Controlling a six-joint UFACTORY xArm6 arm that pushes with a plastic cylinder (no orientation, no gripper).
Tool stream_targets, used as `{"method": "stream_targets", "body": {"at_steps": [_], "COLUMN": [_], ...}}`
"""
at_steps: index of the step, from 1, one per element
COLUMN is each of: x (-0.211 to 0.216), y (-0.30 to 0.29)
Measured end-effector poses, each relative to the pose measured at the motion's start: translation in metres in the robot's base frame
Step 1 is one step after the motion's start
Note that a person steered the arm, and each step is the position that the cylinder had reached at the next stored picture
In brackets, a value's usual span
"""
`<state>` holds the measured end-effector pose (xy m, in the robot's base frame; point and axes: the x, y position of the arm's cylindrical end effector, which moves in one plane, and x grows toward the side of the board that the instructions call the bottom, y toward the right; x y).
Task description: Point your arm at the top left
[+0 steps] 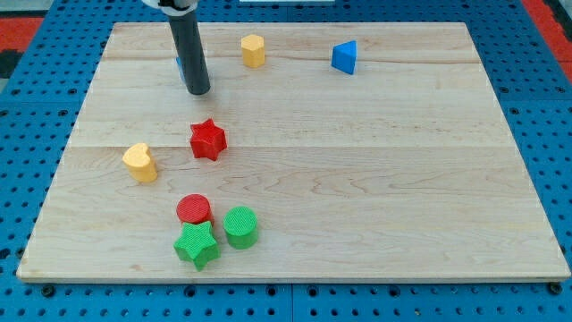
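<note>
My dark rod comes down from the view's top, and my tip rests on the wooden board in its upper left part. A small blue block is mostly hidden behind the rod, just left of it. A yellow hexagon block lies to the right of the rod. A red star block lies below my tip, apart from it.
A blue triangular block sits at the top right of centre. A yellow heart block lies at the left. A red cylinder, a green cylinder and a green star cluster at the bottom left.
</note>
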<state>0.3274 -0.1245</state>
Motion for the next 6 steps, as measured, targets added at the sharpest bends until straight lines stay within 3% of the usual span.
{"method": "stream_targets", "body": {"at_steps": [1, 2, 3, 4, 5, 6], "x": [-0.055, -0.046, -0.002, 0.006, -0.098, -0.136], "y": [-0.018, -0.026, -0.056, -0.116, -0.139, -0.118]}}
